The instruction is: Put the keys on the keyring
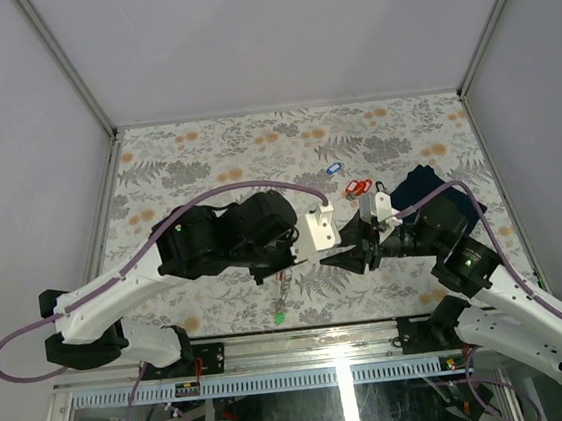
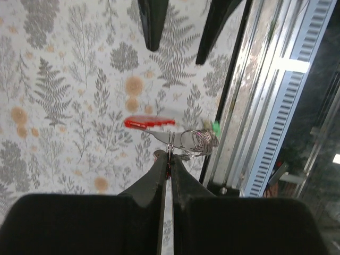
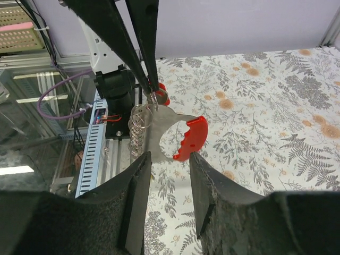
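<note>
Your left gripper (image 2: pixel 169 155) is pinching the keyring (image 2: pixel 198 141), and the red-tagged key (image 2: pixel 150 122) looks threaded. Your right gripper (image 2: pixel 176 54) is spread and empty. The blue-tagged key (image 1: pixel 333 168) and the second red-tagged key (image 1: pixel 359 186) lie loose, not yet threaded.

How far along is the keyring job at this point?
Done: a red-tagged key seems to hang with the keyring. In hand: left end effector pinches that keyring; right end effector open nearby. Left: blue-tagged key and another red-tagged one lie on the table.
</note>
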Robot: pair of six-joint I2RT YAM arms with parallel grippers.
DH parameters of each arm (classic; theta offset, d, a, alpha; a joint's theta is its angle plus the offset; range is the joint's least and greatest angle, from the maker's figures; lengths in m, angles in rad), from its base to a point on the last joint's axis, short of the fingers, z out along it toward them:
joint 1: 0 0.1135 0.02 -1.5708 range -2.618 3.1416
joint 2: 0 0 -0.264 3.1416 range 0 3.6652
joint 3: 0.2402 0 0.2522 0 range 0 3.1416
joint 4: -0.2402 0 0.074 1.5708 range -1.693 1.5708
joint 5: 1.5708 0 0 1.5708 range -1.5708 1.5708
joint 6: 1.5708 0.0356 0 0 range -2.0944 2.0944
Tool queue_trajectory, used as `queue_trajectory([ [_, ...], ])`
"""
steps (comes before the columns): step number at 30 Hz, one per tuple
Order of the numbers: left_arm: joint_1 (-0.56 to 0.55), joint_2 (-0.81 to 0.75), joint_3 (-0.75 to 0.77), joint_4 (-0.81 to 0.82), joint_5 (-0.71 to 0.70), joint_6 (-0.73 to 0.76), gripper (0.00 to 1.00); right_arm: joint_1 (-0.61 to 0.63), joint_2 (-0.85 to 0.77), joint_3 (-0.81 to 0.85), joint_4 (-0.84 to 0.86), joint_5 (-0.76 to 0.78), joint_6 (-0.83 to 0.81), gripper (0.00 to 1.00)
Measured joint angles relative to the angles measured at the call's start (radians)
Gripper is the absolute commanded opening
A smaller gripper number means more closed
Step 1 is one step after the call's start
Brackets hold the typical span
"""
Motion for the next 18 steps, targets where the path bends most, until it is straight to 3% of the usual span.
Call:
queue_trajectory([
  [5, -0.033, 0.025, -0.028, -0.046, -0.057, -0.003, 0.0, 0.0, -0.02, -0.098, 0.137, -0.001, 0.034, 0.41],
  [9, -0.038, 0.032, -0.027, -0.05, -0.066, -0.002, 0.0, 0.0, -0.005, -0.228, 0.394, -0.008, 0.13, 0.41],
  [14, -0.044, 0.039, -0.026, -0.052, -0.066, -0.002, 0.0, 0.009, 0.127, -0.344, 0.778, -0.001, 0.282, 0.4],
  [18, -0.048, 0.043, -0.025, -0.054, -0.065, -0.002, 0.0, 0.069, 0.208, -0.378, 0.962, 0.038, 0.312, 0.38],
])
